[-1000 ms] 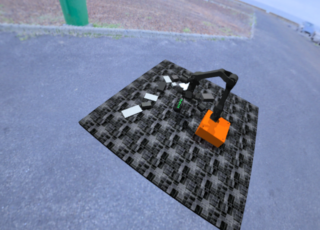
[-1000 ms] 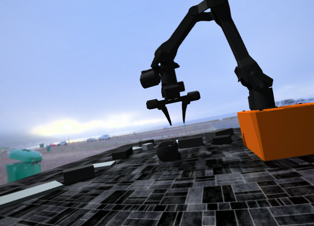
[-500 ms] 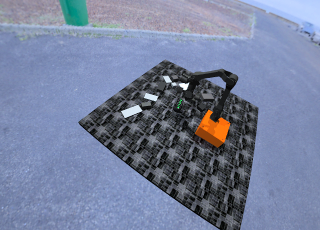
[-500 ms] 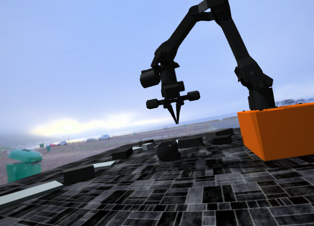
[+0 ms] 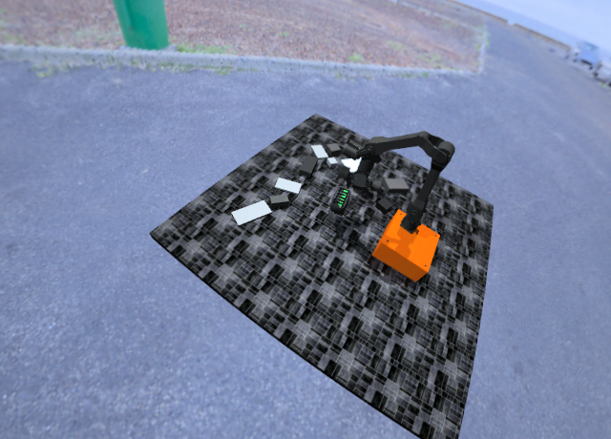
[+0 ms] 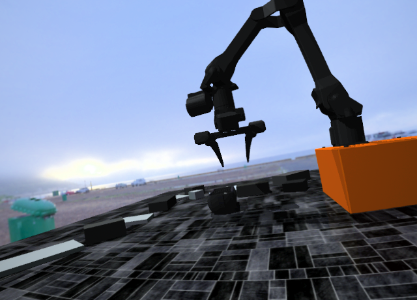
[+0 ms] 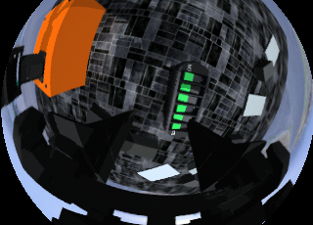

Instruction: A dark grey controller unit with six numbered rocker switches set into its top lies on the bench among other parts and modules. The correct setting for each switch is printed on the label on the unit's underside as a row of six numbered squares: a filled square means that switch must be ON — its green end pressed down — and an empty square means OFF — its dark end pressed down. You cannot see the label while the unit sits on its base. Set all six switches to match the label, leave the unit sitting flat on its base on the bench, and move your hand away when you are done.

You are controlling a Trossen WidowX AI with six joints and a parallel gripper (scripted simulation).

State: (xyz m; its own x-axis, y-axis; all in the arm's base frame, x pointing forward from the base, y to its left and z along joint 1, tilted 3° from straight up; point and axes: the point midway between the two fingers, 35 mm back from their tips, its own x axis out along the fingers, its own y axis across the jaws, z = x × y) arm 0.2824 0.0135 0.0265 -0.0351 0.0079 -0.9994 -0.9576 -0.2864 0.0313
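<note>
The dark grey controller unit [image 5: 340,200] [image 6: 222,203] [image 7: 184,98] sits on its base with its switch side up. Six green switch ends show in a row along its top in the wrist view; the second and fifth from the "ON" lettering look narrower than their neighbours. I cannot tell surely which ends are pressed down. The label on the underside is hidden. My gripper [image 6: 235,164] [image 7: 162,118] is open and empty, with its fingers pointing down above the unit. In the wrist view the right fingertip overlaps the edge near the unit's lower end.
Pale flat plates [image 5: 251,213] [image 6: 40,256] and dark blocks [image 5: 279,199] [image 6: 105,231] lie left of and behind the unit. A grey block [image 5: 396,184] and a small dark block [image 5: 385,205] lie between it and the orange arm base [image 5: 405,249] [image 6: 376,179] [image 7: 70,44].
</note>
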